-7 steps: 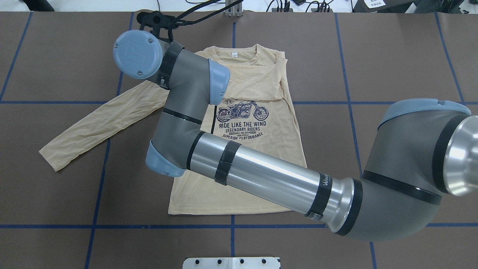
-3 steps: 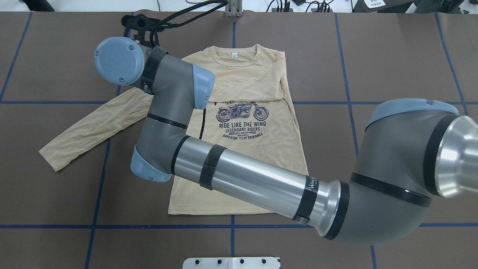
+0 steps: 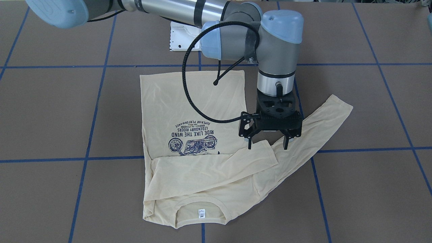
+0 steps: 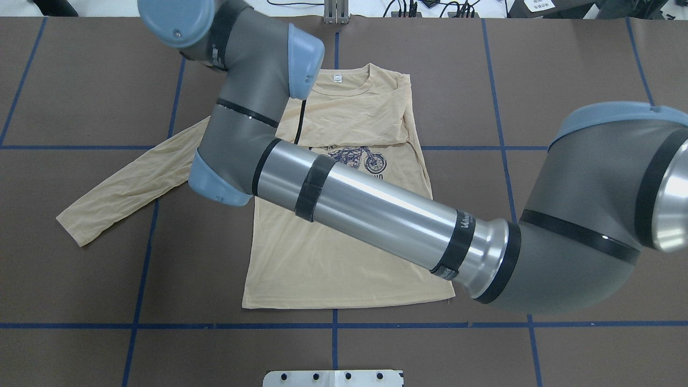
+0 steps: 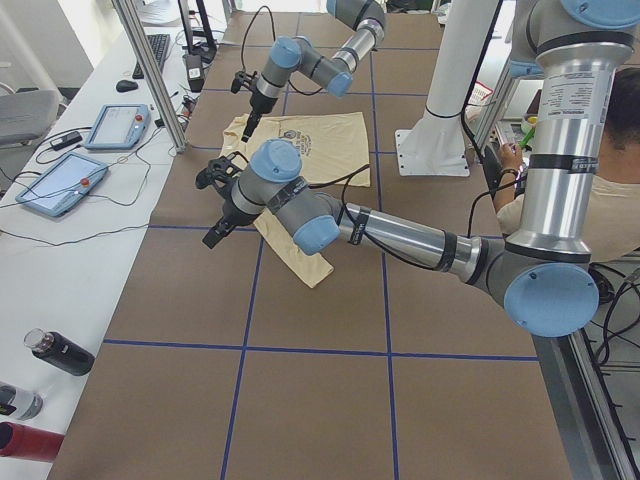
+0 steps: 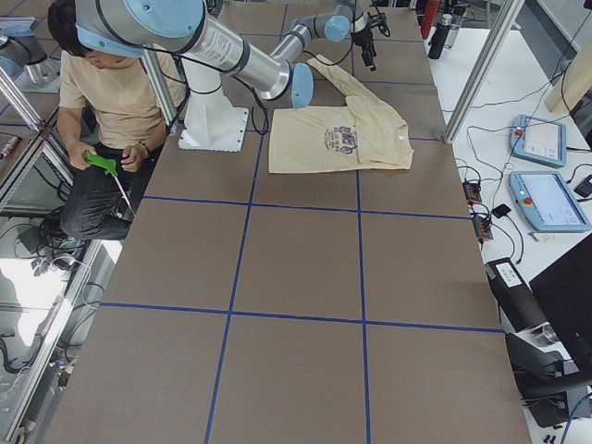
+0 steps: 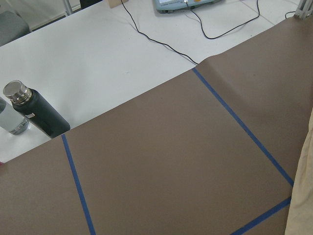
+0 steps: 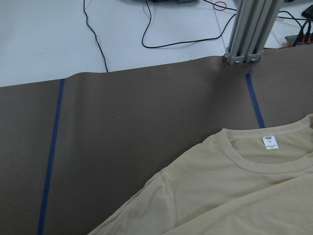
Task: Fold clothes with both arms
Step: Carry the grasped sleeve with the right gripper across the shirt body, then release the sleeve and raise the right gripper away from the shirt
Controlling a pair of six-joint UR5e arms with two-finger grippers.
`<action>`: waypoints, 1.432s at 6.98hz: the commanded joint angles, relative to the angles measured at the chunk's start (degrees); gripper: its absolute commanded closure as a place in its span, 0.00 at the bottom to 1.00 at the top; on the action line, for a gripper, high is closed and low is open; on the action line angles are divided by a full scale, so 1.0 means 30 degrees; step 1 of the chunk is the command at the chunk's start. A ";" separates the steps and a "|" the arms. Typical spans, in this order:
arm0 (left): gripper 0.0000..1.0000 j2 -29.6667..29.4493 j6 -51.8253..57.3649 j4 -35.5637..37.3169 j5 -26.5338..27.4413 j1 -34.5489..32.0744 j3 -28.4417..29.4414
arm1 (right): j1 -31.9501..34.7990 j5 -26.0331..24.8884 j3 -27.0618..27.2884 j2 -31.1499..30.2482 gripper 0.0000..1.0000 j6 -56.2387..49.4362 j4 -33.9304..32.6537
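Observation:
The cream-yellow shirt (image 4: 333, 258) lies flat and print-up, its collar and white label (image 3: 201, 213) on the far side. One sleeve (image 3: 216, 165) is folded across the chest. The other sleeve (image 4: 123, 188) stretches out to my left. My right arm (image 4: 376, 215) reaches across the shirt. Its gripper (image 3: 267, 145) is open and points down at a slant, its fingertips just above the folded sleeve's cuff and holding nothing. The overhead view hides this gripper under the wrist. My left gripper (image 5: 213, 238) shows only in the exterior left view, tilted over the table's left end; I cannot tell whether it is open or closed.
The white base plate (image 4: 333, 378) sits at the near table edge. A person (image 6: 102, 92) sits behind the robot. Bottles (image 7: 34, 112) and tablets (image 5: 110, 125) lie on the white bench beyond the brown table. An aluminium post (image 8: 249, 29) stands past the collar.
My right arm's wrist has swung toward the far edge and the forearm now covers most of the print. The gripper, earlier visible at the top, is now hidden. The shirt has not moved.

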 commanded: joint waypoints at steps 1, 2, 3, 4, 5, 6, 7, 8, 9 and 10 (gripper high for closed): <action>0.00 0.0088 -0.4249 -0.2083 0.0212 0.2818 0.0117 | 0.2295 0.3110 0.5637 -0.4263 0.00 -0.2933 -0.2546; 0.00 0.0901 -0.7268 -0.4160 0.1403 0.4602 0.0033 | 0.3262 0.4108 0.9821 -0.7629 0.00 -0.4255 -0.3106; 0.00 0.2185 -0.8951 -0.5921 0.4054 0.6563 0.0032 | 0.4403 0.5162 1.3924 -1.0940 0.00 -0.6356 -0.4271; 0.00 0.3329 -0.9461 -0.6954 0.4545 0.7249 0.0003 | 0.5516 0.6101 1.6894 -1.3641 0.00 -0.8930 -0.5385; 0.00 0.4704 -0.9611 -0.8269 0.4695 0.7575 -0.0026 | 0.6397 0.7038 1.8693 -1.6308 0.00 -1.0986 -0.5280; 0.00 0.5675 -0.9671 -0.9153 0.5451 0.7840 -0.0026 | 0.7334 0.7744 2.0074 -1.8597 0.00 -1.2804 -0.5134; 0.00 0.5801 -1.0600 -0.9161 0.6531 0.8654 0.0003 | 0.8127 0.8331 2.0900 -2.0273 0.00 -1.4157 -0.5133; 0.00 0.5947 -1.1972 -0.9162 0.7383 0.9823 0.0032 | 0.9005 0.9410 2.1140 -2.2030 0.00 -1.5098 -0.3741; 0.01 0.6151 -1.3059 -0.9162 0.8465 1.0994 0.0090 | 1.0290 1.1335 2.0998 -2.4165 0.00 -1.5572 -0.0884; 0.13 0.6182 -1.4259 -0.9132 0.9056 1.1876 0.0439 | 1.1231 1.2514 2.0967 -2.5404 0.00 -1.5838 0.0275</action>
